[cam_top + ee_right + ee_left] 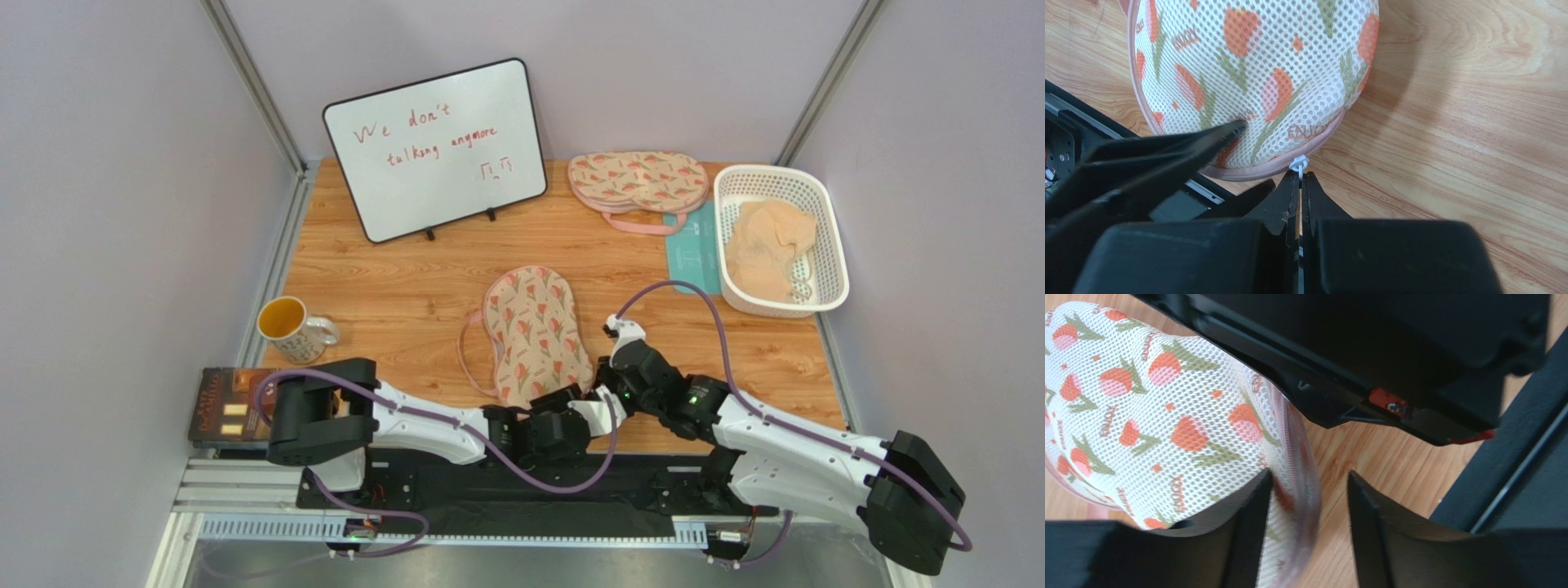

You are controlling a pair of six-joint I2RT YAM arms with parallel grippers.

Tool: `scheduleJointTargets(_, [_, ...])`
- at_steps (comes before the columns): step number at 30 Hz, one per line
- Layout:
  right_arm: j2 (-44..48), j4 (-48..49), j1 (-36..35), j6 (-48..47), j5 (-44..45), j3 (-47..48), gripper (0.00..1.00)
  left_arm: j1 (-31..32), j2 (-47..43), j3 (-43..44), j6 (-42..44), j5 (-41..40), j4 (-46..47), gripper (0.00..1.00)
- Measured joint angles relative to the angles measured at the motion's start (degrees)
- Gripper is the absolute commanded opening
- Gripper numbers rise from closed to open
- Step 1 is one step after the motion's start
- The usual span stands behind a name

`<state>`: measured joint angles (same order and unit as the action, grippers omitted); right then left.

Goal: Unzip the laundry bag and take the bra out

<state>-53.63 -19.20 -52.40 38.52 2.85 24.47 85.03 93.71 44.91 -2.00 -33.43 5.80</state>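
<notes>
Up close, the right gripper (1301, 179) pinches the zip pull (1298, 163) on the bag (1247, 73); the left gripper (1308, 479) is spread around the bag edge.

Left gripper (1308, 496) and right gripper (1301, 177) crowd the near end of the laundry bag (534, 333); open table (748, 349) lies right of it; mug (286, 324), whiteboard (436, 150), second pouch (638, 181) and basket (839, 239) ring the edges.
</notes>
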Motion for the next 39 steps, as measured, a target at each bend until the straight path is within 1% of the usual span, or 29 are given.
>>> scheduleJointTargets(1, [0.0,0.0,0.0,0.0,0.0,0.0,0.0,0.0,0.5,0.0,-0.2,-0.2,0.0,0.4])
scheduleJointTargets(2, [0.0,-0.1,0.0,0.0,0.0,0.0,0.0,-0.1,1.0,0.0,-0.2,-0.6,0.0,0.29])
scheduleJointTargets(4, [0.0,-0.2,0.0,0.0,-0.1,0.0,0.0,-0.1,1.5,0.0,-0.4,-1.4,0.0,0.18])
scheduleJointTargets(5, [0.0,-0.3,0.0,0.0,-0.1,0.0,0.0,-0.1,1.5,0.0,-0.6,-1.6,0.0,0.09])
scheduleJointTargets(7, [0.0,-0.3,0.0,0.0,-0.1,0.0,0.0,-0.1,1.5,0.0,-0.9,-2.4,0.0,0.0])
scheduleJointTargets(11, [-0.1,-0.3,0.0,0.0,-0.1,0.0,0.0,0.0,1.4,-0.2,-1.4,-3.4,0.0,0.0])
scheduleJointTargets(16, [-0.8,0.0,0.0,0.0,-0.9,0.0,0.0,0.0,-0.5,-2.6,-2.7,-3.9,0.8,0.0])
scheduleJointTargets(27, [-1.6,2.4,-0.1,0.0,-1.9,0.0,0.0,0.1,-10.4,-9.7,-6.6,-3.5,0.6,0.0])
scheduleJointTargets(39, [-3.7,4.4,-0.2,0.0,-4.1,1.6,0.0,0.1,-20.3,-14.7,-10.6,-3.6,-4.7,0.0])
